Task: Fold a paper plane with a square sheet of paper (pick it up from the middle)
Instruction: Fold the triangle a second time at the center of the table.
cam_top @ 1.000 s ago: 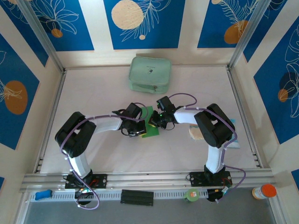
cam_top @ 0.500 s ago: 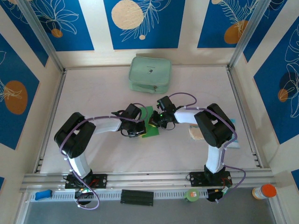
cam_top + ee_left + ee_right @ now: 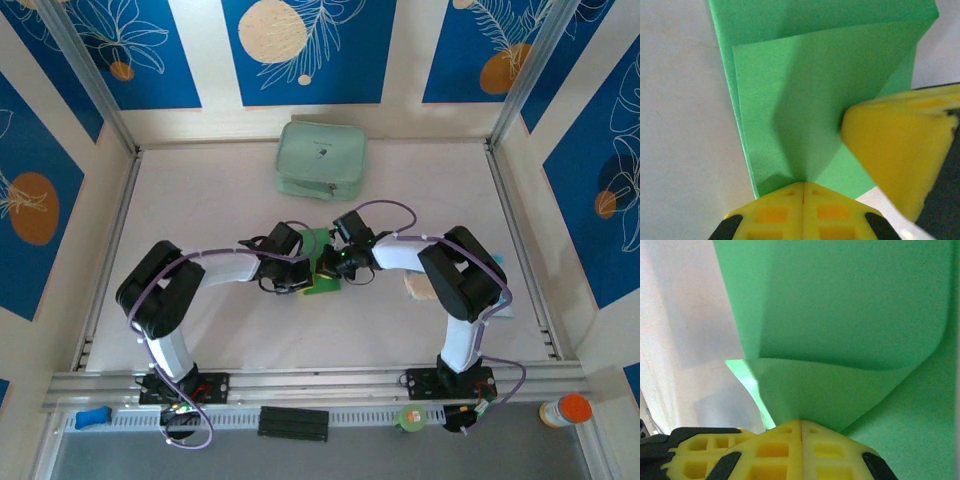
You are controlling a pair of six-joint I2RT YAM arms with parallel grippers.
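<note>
Green paper (image 3: 321, 287) largely covered from above, far edges cropped in both wrist views

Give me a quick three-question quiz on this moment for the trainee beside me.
1. True or false: the left gripper and the right gripper meet at the thin bright green square sheet of paper.
2. The left gripper's jaws are: A wide open; B shut; C clamped on the pale mint-green zip pouch.
3. In the right wrist view, what is the paper's near flap doing?
Key: 1 true. 2 B. 3 It curls up toward the shut right gripper instead of lying flat.
</note>
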